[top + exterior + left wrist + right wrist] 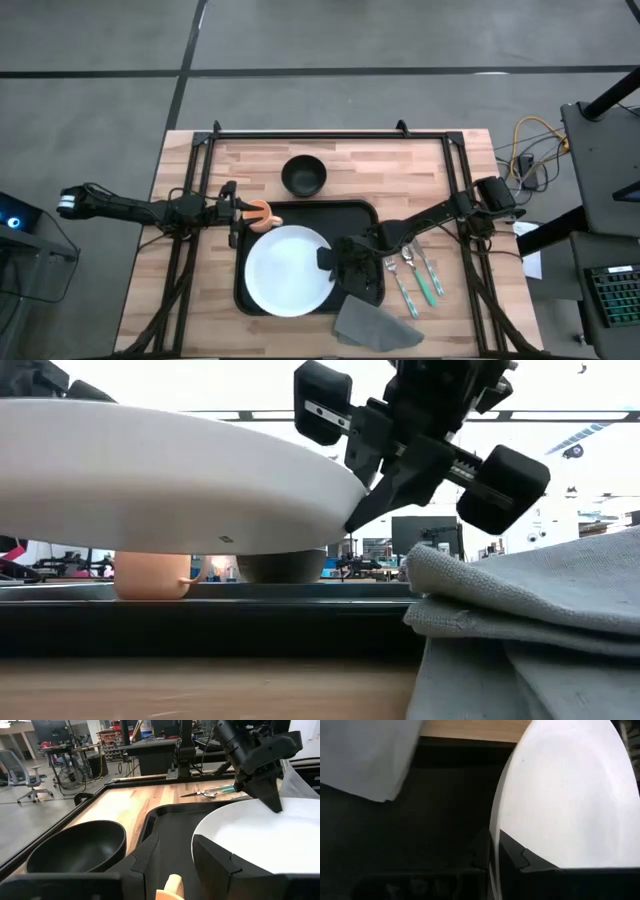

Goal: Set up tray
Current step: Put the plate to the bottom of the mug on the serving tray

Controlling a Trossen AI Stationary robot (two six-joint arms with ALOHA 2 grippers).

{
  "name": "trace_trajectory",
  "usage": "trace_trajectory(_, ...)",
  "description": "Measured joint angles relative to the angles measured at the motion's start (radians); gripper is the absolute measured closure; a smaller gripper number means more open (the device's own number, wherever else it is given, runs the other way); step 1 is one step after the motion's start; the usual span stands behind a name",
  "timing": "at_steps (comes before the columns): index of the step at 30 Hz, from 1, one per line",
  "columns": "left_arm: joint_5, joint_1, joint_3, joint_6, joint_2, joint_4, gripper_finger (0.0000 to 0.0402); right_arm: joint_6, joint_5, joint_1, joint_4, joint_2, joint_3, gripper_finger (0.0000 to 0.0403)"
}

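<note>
Right gripper [335, 262] clamped on the rim of the plate [288, 270], tilted over the tray [355, 215]; left gripper [240, 215] hovers empty over a cup [262, 214]; tray likely stiff, light, best gripped at its rim.

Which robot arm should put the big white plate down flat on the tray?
The right. Its gripper already pinches the plate rim over the tray; the left gripper hovers empty over an orange cup.

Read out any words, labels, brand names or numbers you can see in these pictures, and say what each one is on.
None can be read.
The tray, plate, bowl, cup, napkin and cutlery bear no print.
Screens in the room behind the table are too blurred to read.
Both hands, left and right, show no legible marking.
</note>
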Motion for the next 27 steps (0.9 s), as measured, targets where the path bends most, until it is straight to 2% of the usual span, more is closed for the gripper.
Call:
trace_trajectory(11, 0.0, 0.0, 0.001, 0.0, 0.0, 0.0, 0.0303, -0.016, -0.035, -0.001, 0.034, 0.013, 0.006, 0.0395)
trace_trajectory(19, 0.0, 0.0, 0.0, 0.0, 0.0, 0.0, 0.0303, -0.001, -0.037, 0.0, -0.088, 0.152, 0.141, 0.0394)
trace_trajectory(27, 0.0, 0.0, 0.0, 0.0, 0.0, 0.0, 0.0303, 0.004, -0.033, -0.004, -0.113, 0.183, 0.179, 0.0395)
